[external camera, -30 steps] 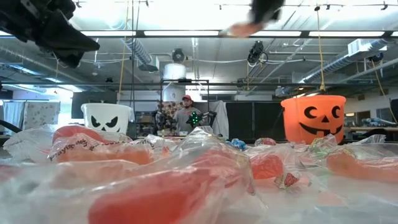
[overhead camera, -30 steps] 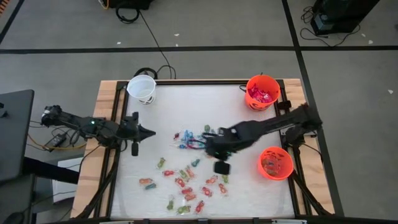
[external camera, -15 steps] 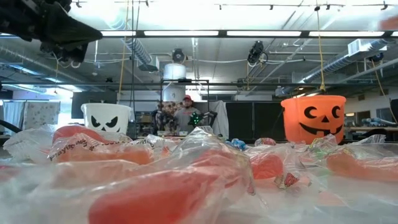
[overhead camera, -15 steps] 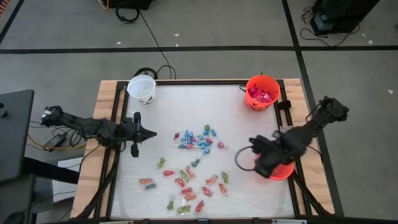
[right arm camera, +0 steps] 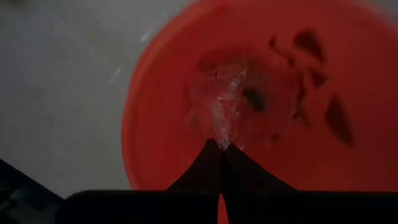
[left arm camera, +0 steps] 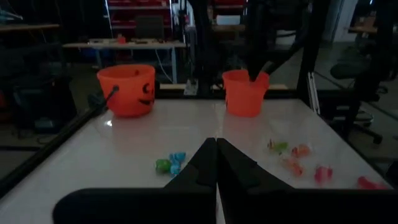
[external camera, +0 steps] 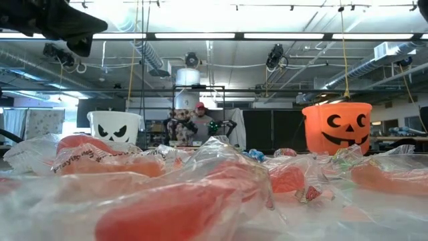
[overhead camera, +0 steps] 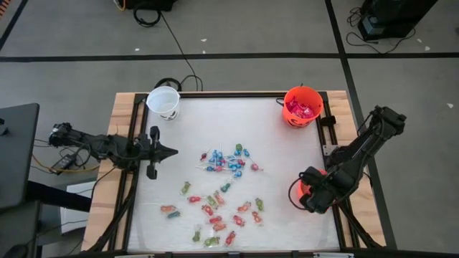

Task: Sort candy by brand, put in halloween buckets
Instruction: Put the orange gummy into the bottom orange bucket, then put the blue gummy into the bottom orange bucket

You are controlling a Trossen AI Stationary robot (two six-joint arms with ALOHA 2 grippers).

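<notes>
Three buckets stand on the worktop in the high view: white point(overhead camera: 163, 102) at the far left corner, orange point(overhead camera: 303, 106) at the far right corner, another orange point(overhead camera: 300, 190) by the right edge under the right gripper point(overhead camera: 313, 198). Candy point(overhead camera: 219, 190) lies mid-table. Left gripper point(overhead camera: 169, 151) waits near the left edge, shut.

Right wrist view: closed fingers pinch a clear wrapper point(right arm camera: 219, 107) over the bucket's inside.

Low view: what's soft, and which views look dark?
Low view: the nearest candy fills the bottom as an unfocused blur, while the orange bucket behind it is sharp. Left wrist view: dim, with dark surroundings. Right wrist view: candy wrapper smeared against the bucket's red interior.
</notes>
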